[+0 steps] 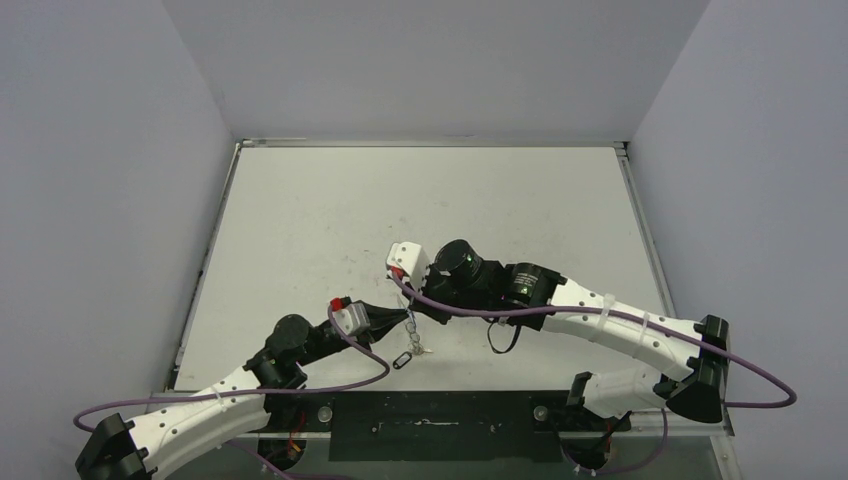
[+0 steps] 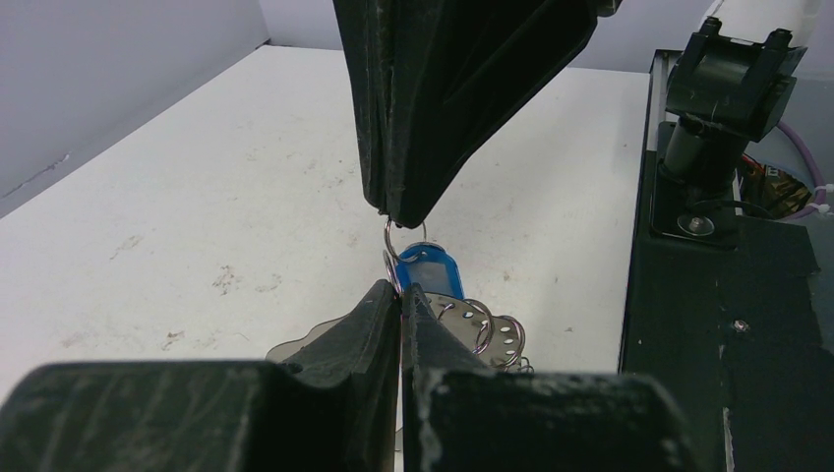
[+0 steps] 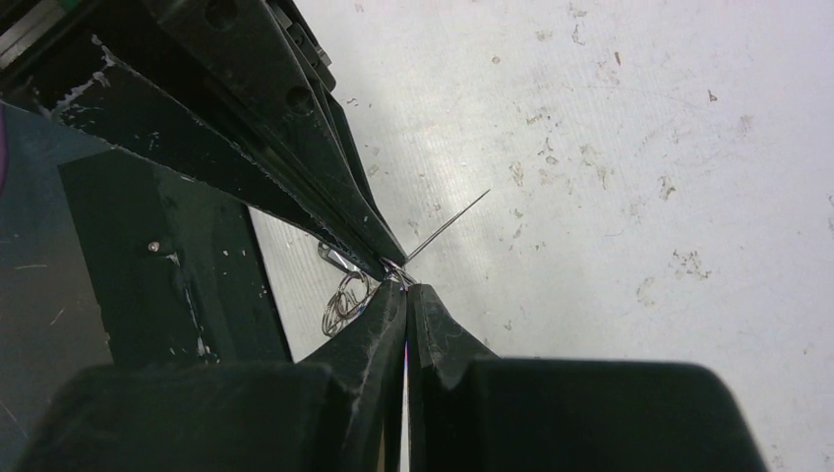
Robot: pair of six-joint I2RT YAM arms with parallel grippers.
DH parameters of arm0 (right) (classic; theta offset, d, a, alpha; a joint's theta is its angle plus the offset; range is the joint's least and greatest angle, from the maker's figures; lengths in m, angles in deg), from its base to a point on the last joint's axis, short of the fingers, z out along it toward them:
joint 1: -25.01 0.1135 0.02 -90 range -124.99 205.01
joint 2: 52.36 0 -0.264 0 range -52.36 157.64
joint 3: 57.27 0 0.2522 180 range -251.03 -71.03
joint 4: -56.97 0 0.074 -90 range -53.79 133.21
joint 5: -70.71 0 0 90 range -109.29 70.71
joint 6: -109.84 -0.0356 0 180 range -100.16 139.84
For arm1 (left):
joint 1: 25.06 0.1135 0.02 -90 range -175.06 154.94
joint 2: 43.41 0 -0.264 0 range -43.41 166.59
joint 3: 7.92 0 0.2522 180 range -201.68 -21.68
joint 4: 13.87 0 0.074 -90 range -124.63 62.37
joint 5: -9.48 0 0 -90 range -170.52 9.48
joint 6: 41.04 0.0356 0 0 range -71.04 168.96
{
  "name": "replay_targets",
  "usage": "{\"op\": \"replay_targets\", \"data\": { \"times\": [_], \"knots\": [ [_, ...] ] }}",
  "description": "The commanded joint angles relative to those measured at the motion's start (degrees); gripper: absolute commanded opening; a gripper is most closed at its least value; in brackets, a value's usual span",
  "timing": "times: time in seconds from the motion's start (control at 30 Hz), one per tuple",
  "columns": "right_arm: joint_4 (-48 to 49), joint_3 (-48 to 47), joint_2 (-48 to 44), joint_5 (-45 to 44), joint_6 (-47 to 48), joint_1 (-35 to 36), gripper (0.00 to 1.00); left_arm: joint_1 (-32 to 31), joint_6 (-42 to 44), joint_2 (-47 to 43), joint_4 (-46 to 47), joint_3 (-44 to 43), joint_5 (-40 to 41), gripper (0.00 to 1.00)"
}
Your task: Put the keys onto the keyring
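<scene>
We see 2 sets of jaws pressed together, tip to tip, above the table [image 2: 197, 197]. The right gripper [image 2: 393, 211] pinches a wire loop [image 2: 405, 234], the left gripper [image 2: 401, 295] grips the keyring [image 2: 497, 339] just beneath it, and the blue key [image 2: 430, 270] hangs between them.

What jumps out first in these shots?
Two black grippers meeting tip to tip, both shut, over the near middle of the white table: left gripper from below in the left wrist view, right gripper from above. The right one pinches a thin wire loop, and a bright blue key head sits just beneath it.
</scene>
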Motion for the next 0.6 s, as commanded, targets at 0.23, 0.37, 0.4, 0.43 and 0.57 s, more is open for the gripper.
{"op": "replay_targets", "data": {
  "times": [0.23, 0.37, 0.4, 0.43, 0.57],
  "knots": [
    [0.2, 0.2, -0.8, -6.1, 1.9, 1.9, 0.0, 0.0, -0.4, -1.3, 1.8, -1.9, 0.5, 0.0],
    [0.7, 0.1, -0.9, -5.0, 2.0, 2.5, 0.0, 0.0, -0.5, -1.3, 1.7, -1.9, 0.5, 0.0],
    [0.9, 0.0, -0.9, -4.5, 2.0, 2.6, 0.0, 0.0, -0.4, -1.3, 1.7, -1.9, 0.5, 0.0],
    [1.0, -0.1, -1.0, -4.1, 2.1, 2.8, 0.0, -0.1, -0.5, -1.3, 1.8, -1.9, 0.5, 0.0],
    [1.5, -0.4, -0.6, -3.7, 2.3, 3.5, 0.0, 0.0, -0.5, -1.2, 1.6, -1.9, 0.5, 0.0]
  ]
}}
